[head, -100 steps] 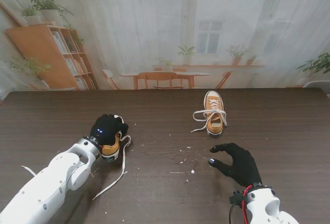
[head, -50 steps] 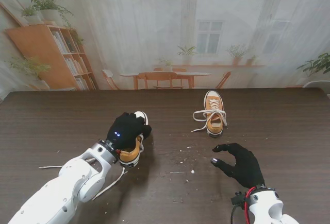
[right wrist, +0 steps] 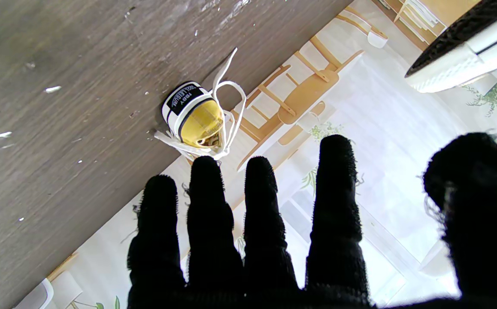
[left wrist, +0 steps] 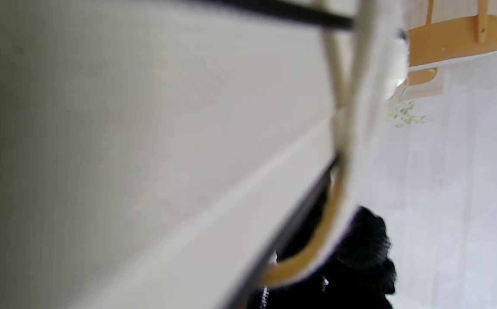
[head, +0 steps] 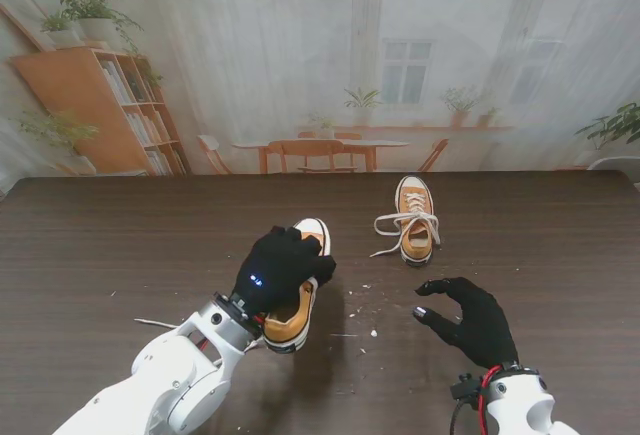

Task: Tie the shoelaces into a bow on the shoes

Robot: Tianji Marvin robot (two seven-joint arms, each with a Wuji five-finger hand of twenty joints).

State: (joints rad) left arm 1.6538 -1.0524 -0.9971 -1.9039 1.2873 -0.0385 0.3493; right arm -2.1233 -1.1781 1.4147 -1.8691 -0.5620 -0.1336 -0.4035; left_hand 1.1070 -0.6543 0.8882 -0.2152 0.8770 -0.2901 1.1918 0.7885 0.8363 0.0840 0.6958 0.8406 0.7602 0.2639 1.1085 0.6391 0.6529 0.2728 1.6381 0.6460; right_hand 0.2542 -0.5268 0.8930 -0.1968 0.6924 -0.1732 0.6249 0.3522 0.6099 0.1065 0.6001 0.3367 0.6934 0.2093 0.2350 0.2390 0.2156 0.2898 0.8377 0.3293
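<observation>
Stand view: near shoe point(head: 296, 305) is gripped by left hand point(head: 277, 269) mid-counter point(head: 120, 235), best set down flat within reach of spread, empty right hand point(head: 468, 319), trailing lace point(head: 160, 324) kept clear.

heel patch point(right wrist: 184, 97) of far shoe point(right wrist: 193, 116): white lettering on black, too small to read.
</observation>
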